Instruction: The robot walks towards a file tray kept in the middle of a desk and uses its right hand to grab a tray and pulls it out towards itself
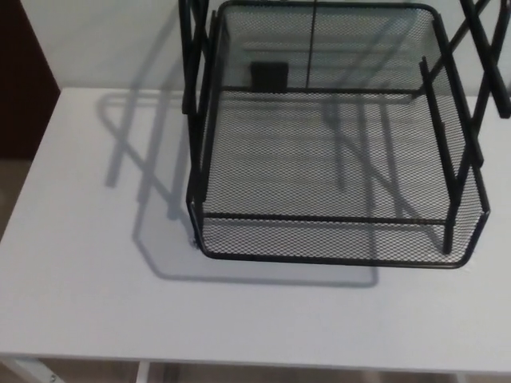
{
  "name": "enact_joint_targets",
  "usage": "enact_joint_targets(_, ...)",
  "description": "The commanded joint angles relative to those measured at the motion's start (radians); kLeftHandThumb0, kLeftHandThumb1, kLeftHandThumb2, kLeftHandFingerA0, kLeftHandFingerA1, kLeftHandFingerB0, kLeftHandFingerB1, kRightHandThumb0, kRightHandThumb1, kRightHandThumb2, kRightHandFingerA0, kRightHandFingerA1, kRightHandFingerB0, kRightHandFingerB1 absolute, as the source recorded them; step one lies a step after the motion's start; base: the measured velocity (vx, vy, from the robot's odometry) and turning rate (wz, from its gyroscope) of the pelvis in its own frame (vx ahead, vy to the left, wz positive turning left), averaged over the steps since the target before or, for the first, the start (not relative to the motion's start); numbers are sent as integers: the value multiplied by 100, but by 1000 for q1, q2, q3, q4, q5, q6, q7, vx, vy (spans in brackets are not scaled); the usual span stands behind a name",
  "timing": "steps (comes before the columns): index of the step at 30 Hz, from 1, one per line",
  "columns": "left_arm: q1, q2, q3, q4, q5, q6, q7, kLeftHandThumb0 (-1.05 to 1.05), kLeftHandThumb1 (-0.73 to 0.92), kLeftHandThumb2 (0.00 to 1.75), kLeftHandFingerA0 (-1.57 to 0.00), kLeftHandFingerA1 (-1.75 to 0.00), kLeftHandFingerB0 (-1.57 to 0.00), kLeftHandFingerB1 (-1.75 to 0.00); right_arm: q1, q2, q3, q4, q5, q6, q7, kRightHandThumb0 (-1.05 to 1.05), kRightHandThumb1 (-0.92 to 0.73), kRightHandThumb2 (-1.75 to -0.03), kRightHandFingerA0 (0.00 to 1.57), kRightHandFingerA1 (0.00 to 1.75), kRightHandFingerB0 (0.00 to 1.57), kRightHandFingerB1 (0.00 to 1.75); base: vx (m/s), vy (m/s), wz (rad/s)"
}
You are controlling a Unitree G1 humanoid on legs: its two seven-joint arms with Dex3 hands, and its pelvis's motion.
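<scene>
A black wire-mesh file tray rack [335,144] stands on the white desk [88,279], right of centre. Its lowest tray [335,243] has its front rim facing me, and an upper tray's rim [327,6] shows at the top edge. Crossed black side struts [479,72] frame it on the right, and upright bars [196,96] on the left. Neither of my hands shows in the head view.
The rack casts a grey shadow [152,199] on the desk to its left. A dark brown panel [20,72] stands beyond the desk's left edge, with a pale wall behind. The desk's front edge [255,367] and a white leg [32,373] run along the bottom.
</scene>
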Motion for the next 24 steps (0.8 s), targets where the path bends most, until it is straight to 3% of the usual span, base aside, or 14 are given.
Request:
enact_joint_targets(1,7,28,-5,6,22,-53,12,-36,58,58,-63,-44,-45,-54,179,-50,-155,-277,342,-368,61,-51,-45,-82,65,64,45,57,0,0,0)
enact_joint_targets(2,9,29,-6,5,25,-56,17,-36,57,57,-62,-44,-46,-54,181,-29,-193,-329,347,-395,32,-53,-46,-83,67,65,46,58,0,0,0)
enact_joint_targets(3,11,28,-4,4,21,-55,14,-36,57,57,-63,-44,-47,-54,190,-16,-213,-372,367,-392,18,-51,-58,-58,71,55,51,47,0,0,0)
enact_joint_targets(8,12,32,0,-6,18,-52,8,-35,58,58,-64,-44,-47,-53,168,33,-351,-514,420,-429,-41,-46,-60,-58,68,57,49,47,0,0,0)
enact_joint_targets(11,5,34,0,-2,16,-52,-1,-35,59,58,-62,-44,-45,-53,110,114,-496,-666,404,-377,-153,-48,-62,-59,65,60,52,48,0,0,0)
enact_joint_targets(14,-4,39,-11,13,32,-56,7,-37,59,58,-62,-44,-46,-52,-8,126,-593,-752,384,-319,-213,-50,-63,-59,52,67,39,49,0,0,0)
enact_joint_targets(17,2,37,-9,-1,30,-52,8,-36,59,57,-62,-44,-45,-52,-117,139,-692,-801,309,-257,-262,-55,-65,-59,50,67,41,56,0,0,0)
enact_joint_targets(18,1,40,-12,3,34,-55,10,-36,59,57,-61,-44,-45,-52,-165,131,-704,-881,221,-193,-262,-59,-63,-59,40,60,35,52,0,0,0)
enact_joint_targets(20,0,39,-8,-1,30,-52,10,-36,58,57,-62,-44,-46,-53,-229,119,-701,-889,102,-173,-258,-64,-60,-59,32,58,31,47,0,0,0)
enact_joint_targets(21,4,38,-7,-11,27,-48,9,-35,58,57,-61,-44,-45,-54,-244,107,-686,-889,82,-171,-239,-62,-61,-60,17,51,20,42,0,0,0)
enact_joint_targets(22,9,37,-6,-24,26,-41,7,-35,58,57,-61,-44,-46,-52,-276,86,-649,-889,40,-160,-198,-67,-47,-79,7,49,10,45,0,0,0)
enact_joint_targets(24,3,41,-10,-18,32,-47,9,-35,58,57,-61,-44,-46,-52,-362,93,-570,-889,-45,-120,-159,-69,-45,-80,6,49,12,46,0,0,0)
